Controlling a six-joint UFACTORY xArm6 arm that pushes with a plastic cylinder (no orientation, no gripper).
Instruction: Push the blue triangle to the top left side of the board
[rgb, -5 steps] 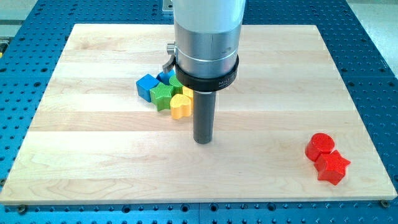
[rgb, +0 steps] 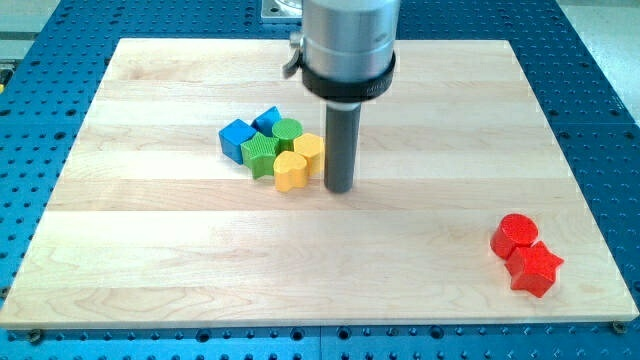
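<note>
Wooden board (rgb: 150, 250); my tip (rgb: 340, 189) — no jaws — beside yellow blocks (rgb: 299, 160) shielding the blue triangle (rgb: 266, 121); red pair (rgb: 525, 253) apart.

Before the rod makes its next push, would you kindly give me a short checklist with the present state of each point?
1. My tip in view and on the board: ok.
2. Tip close to the cluster: ok, just to the view's right of the yellow heart and the yellow block; contact cannot be told.
3. Blue triangle identified: cannot tell for sure; a small blue piece sits at the cluster's top, beside the blue cube.
4. Tip directly against the blue triangle: not ok; the yellow blocks and the green blocks lie between.
5. Red blocks out of the way: ok, far at the view's lower right.
</note>
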